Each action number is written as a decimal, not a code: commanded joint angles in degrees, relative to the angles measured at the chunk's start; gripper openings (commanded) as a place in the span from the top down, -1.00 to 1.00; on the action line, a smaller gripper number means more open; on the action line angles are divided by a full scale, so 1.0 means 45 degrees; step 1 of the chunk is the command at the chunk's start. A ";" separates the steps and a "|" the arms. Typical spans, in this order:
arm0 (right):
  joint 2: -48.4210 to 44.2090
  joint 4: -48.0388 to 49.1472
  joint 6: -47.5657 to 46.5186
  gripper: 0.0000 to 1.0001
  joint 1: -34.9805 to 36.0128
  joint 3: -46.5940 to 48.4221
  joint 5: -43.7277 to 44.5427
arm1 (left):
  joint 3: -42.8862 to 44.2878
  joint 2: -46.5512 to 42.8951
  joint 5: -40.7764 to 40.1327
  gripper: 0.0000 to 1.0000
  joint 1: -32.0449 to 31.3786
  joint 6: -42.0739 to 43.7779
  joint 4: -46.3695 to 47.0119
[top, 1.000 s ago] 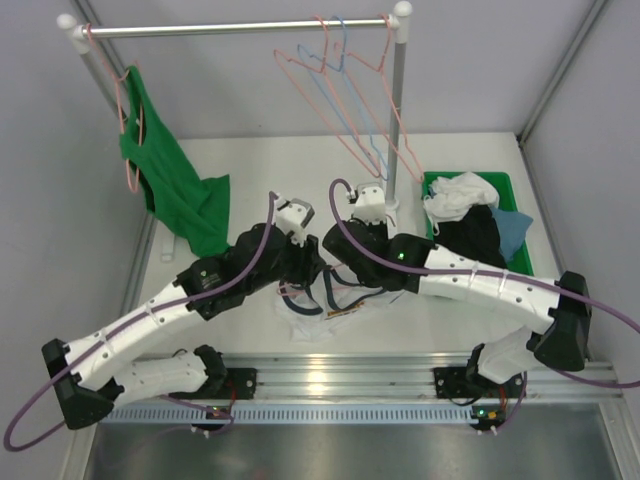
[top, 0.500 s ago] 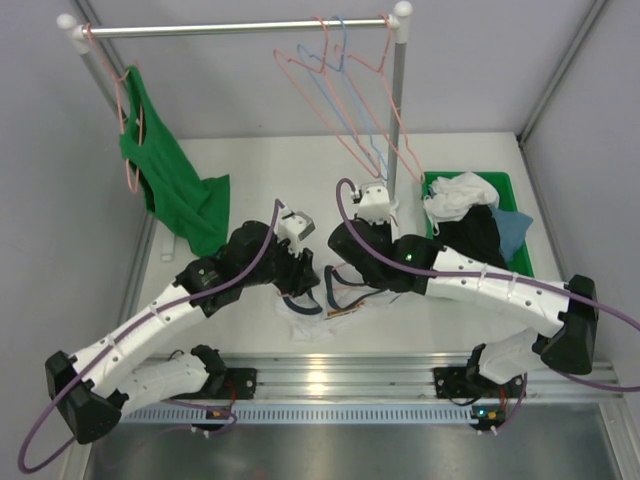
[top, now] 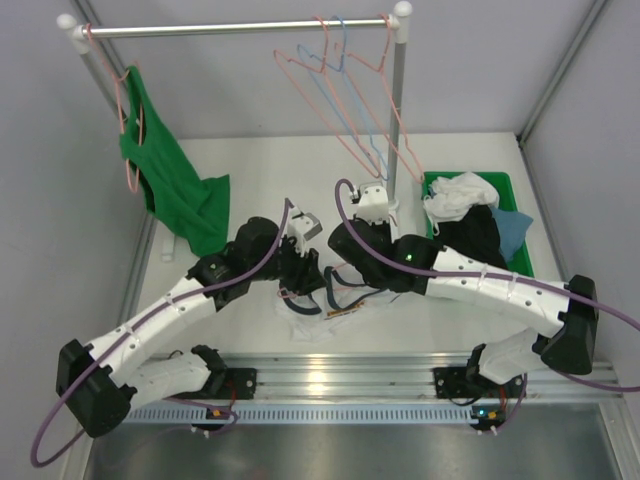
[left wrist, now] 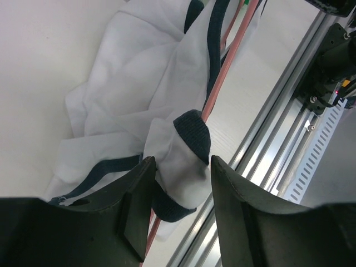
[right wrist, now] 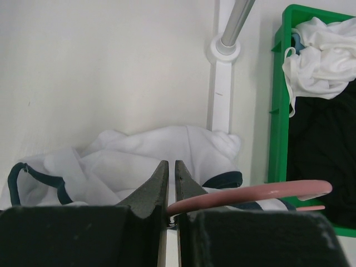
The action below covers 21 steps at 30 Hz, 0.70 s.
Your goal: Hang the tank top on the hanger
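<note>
The tank top point(left wrist: 139, 94) lies crumpled on the table point(top: 250, 160) between the two arms, just in front of the rack post point(right wrist: 232, 25), with its navy-trimmed straps twisted among white folds. It is thin, soft jersey: light, limp, and sure to sag and bunch wherever it is not supported, so a pinch on the body cloth would lift only a lump. The trimmed strap or neck edge is the better hold, since the binding is thicker and gives the pads something to bite. The left gripper point(left wrist: 182, 167) is about to do that; its jaws stand part open with a rolled bit of navy-edged strap in the gap, not yet pinched. The hanger point(left wrist: 223, 72), a thin pink wire, runs beside and partly under that strap, touching the cloth. It is stiff but springy and slick, likely to pivot in a grip. The right gripper point(right wrist: 171, 164) has its jaws almost together on the wire, which curves out to the side over the cloth. Further right sits the green bin point(right wrist: 275, 111) of other clothes
</note>
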 commanded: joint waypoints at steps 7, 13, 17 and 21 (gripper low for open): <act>-0.0484 0.0611 -0.0122 1.00 -0.0156 0.0076 0.0092 | -0.0151 0.0434 0.0283 0.09 0.0062 0.0695 0.1002; -0.0484 0.0592 -0.0103 1.00 -0.0136 0.0057 0.0053 | 0.0122 0.0492 -0.0108 0.05 0.0081 0.1163 0.0340; -0.0465 0.0611 -0.0084 1.00 -0.0156 0.0057 0.0053 | 0.0376 0.0532 -0.0712 -0.30 0.0062 0.1379 0.0026; -0.0445 0.0631 -0.0142 1.00 -0.0156 0.0077 0.0014 | 0.0357 0.0318 -0.0812 -0.33 0.0062 0.1516 0.0181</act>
